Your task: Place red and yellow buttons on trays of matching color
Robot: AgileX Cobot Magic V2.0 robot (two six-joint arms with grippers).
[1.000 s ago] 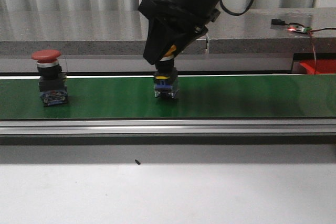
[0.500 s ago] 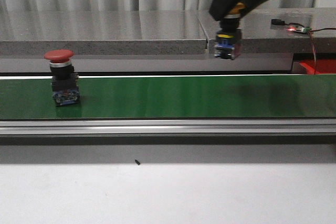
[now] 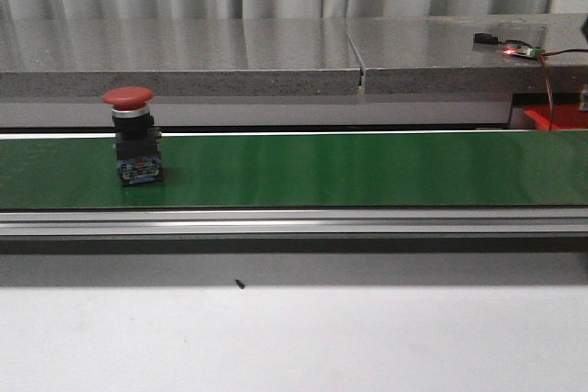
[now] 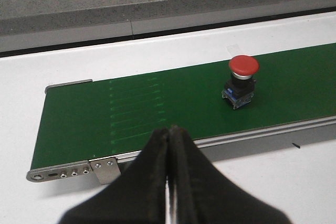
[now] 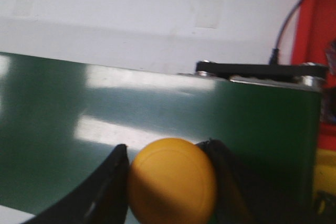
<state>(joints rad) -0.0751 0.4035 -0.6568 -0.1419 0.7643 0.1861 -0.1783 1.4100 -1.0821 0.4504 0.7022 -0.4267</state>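
A red button (image 3: 133, 146) with a mushroom cap stands upright on the green conveyor belt (image 3: 349, 167), left of centre; the left wrist view shows the same red button (image 4: 242, 81) on the belt (image 4: 131, 114), far ahead of my left gripper (image 4: 169, 132), which is shut on nothing. My right gripper (image 5: 170, 156) is shut on the yellow button (image 5: 171, 181), its round cap filling the gap between the fingers, held above the belt's right end. A red tray (image 3: 557, 117) shows at the far right edge, also as a red tray (image 5: 316, 35). A yellow patch (image 5: 324, 179) lies below it; I cannot tell what it is.
A grey stone ledge (image 3: 276, 52) runs behind the belt. The aluminium belt rail (image 3: 294, 220) fronts it, with white table (image 3: 294, 337) nearer. A small board with a red light and cables (image 3: 524, 50) sits on the ledge at right. A black roller end (image 5: 260, 70) closes the belt.
The right arm lifted the yellow button off the belt and carried it right, out of the front view. The red button has ridden the belt rightward.
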